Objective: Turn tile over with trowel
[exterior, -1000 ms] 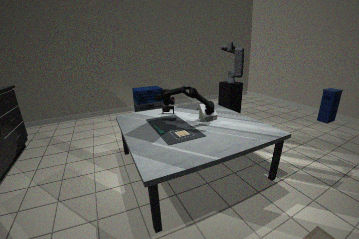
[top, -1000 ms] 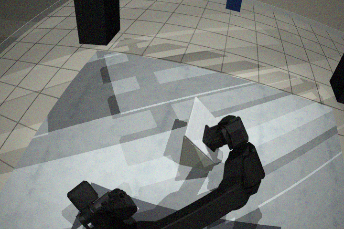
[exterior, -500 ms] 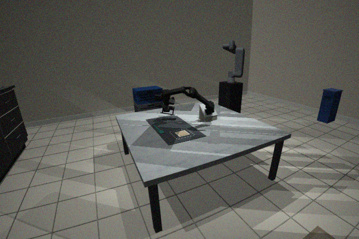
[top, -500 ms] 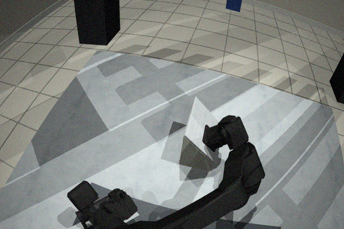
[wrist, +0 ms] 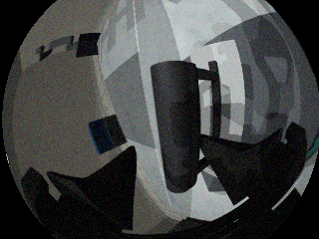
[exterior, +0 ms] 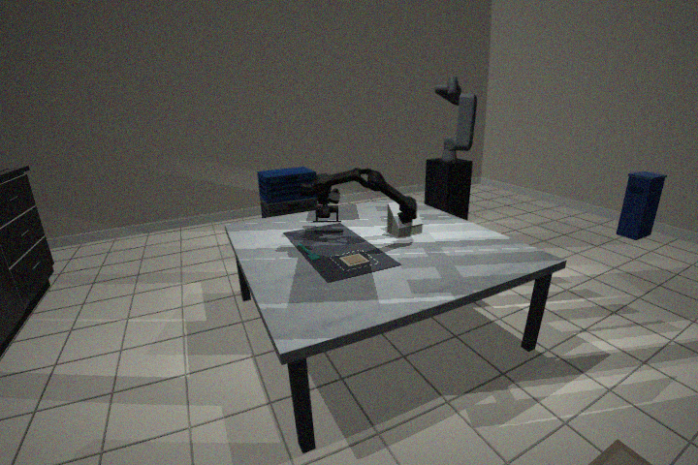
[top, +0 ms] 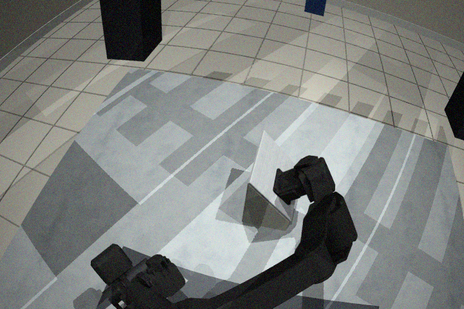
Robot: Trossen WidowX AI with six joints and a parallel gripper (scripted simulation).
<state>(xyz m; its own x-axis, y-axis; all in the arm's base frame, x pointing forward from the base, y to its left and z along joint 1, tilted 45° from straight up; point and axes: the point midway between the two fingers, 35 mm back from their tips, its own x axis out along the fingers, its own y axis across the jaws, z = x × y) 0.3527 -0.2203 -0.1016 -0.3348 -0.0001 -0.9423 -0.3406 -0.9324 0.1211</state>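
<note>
The tile (exterior: 354, 260) is a tan rectangle lying flat inside the dashed outline on the dark mat (exterior: 331, 274). It is too small to tell which side faces up. The green trowel (exterior: 309, 252) (wrist: 314, 149) lies on the mat beside the outline, towards its left edge; in the wrist view only a sliver shows at the right rim. My gripper (exterior: 327, 220) (wrist: 167, 145) hangs low near the mat's back edge, away from both. Its fingers stand apart and hold nothing.
A dark cylinder (wrist: 174, 119) with a side bar shows beyond the fingers in the wrist view; I cannot tell what it is. A pale angular block (top: 263, 165) (exterior: 396, 222) stands beside the arm's base on the table (exterior: 443, 279). Blue crates (exterior: 287, 183) stand behind the table.
</note>
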